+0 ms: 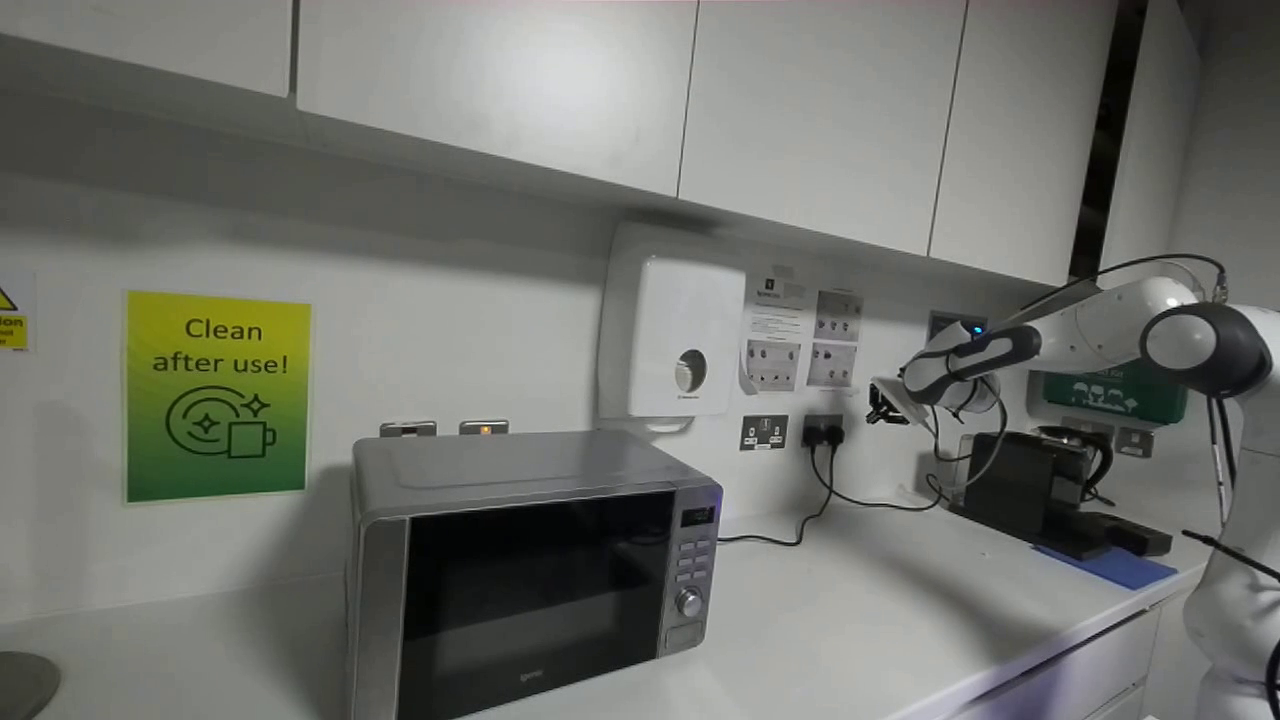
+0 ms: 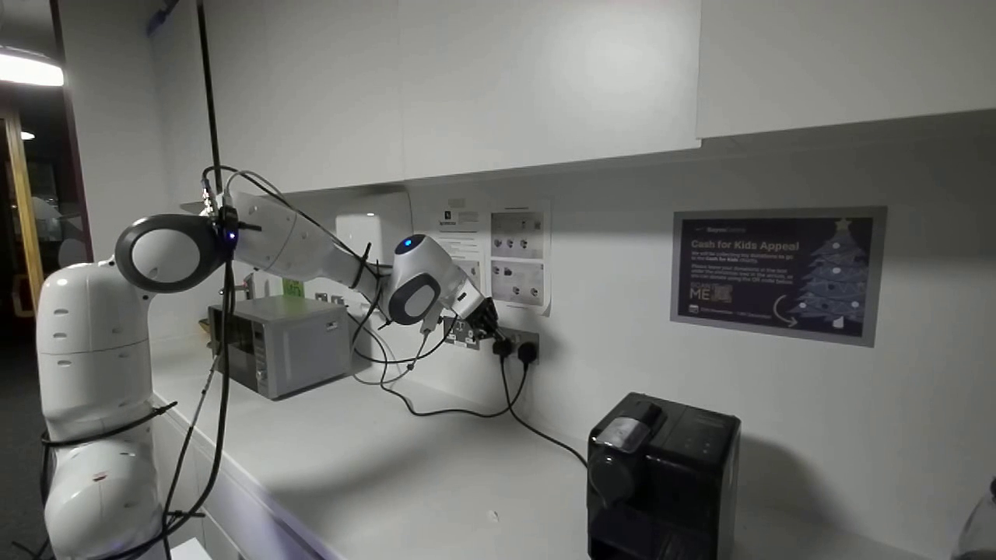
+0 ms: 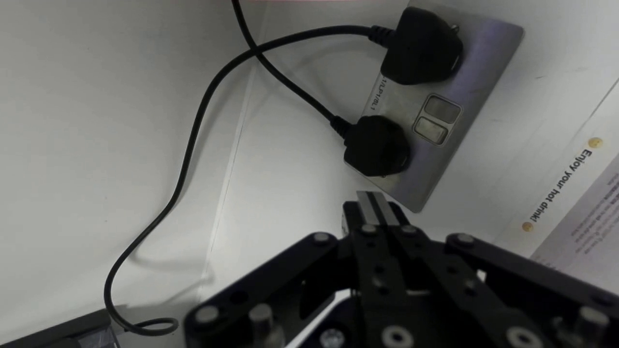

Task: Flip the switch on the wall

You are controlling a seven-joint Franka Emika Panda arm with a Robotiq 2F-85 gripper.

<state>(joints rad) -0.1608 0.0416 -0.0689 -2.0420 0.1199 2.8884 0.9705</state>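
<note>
A metal socket plate (image 3: 476, 67) on the white wall carries two rocker switches, an upper switch (image 3: 442, 109) and a lighter lower switch (image 3: 431, 130). Two black plugs, one (image 3: 420, 48) at the top and one (image 3: 377, 145) lower, sit in it beside the switches. The plate shows in both exterior views (image 1: 822, 420) (image 2: 520, 336), where its switches cannot be made out. My gripper (image 3: 372, 193) is shut with nothing between its fingertips. In the wrist view the tips lie just below the plate's lower corner; contact cannot be told. It also shows in both exterior views (image 1: 882, 405) (image 2: 487, 323).
Black cables (image 3: 193, 130) hang from the plugs onto the counter (image 1: 830, 600). Another socket plate (image 1: 763, 432) is beside this one. A microwave (image 1: 530, 590), a black coffee machine (image 2: 661, 482) and a paper dispenser (image 1: 665, 330) are around. Wall cabinets (image 1: 820, 110) overhang the counter.
</note>
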